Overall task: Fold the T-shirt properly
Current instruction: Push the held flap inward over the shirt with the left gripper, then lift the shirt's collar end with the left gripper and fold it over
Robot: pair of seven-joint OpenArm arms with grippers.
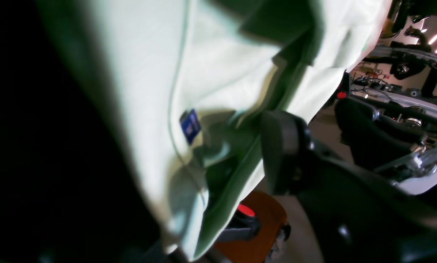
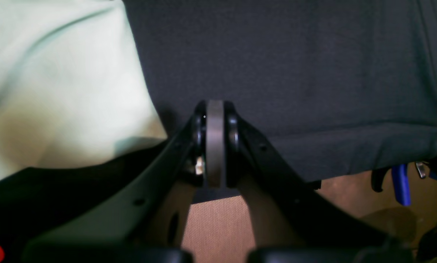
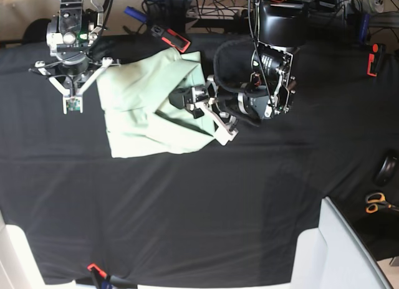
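Observation:
The pale mint-green T-shirt (image 3: 140,114) lies bunched on the black-covered table (image 3: 187,202), left of centre at the back. Its right side is folded up in a loose ridge. My left gripper (image 3: 187,101) reaches over that ridge. In the left wrist view the shirt (image 1: 218,73) and its dark blue label (image 1: 190,125) hang close to the lens. One dark finger (image 1: 282,146) shows to the right of the cloth and the other is hidden, so the left gripper (image 1: 218,146) is open with cloth in the gap. My right gripper (image 2: 215,109) is shut and empty beside the shirt's edge (image 2: 57,84).
Red clamps (image 3: 171,37) (image 3: 373,58) sit on the far table edge and another (image 3: 95,268) on the near edge. Orange-handled scissors (image 3: 376,203) and a black object (image 3: 388,169) lie at the right. A pale panel (image 3: 349,251) covers the near right corner.

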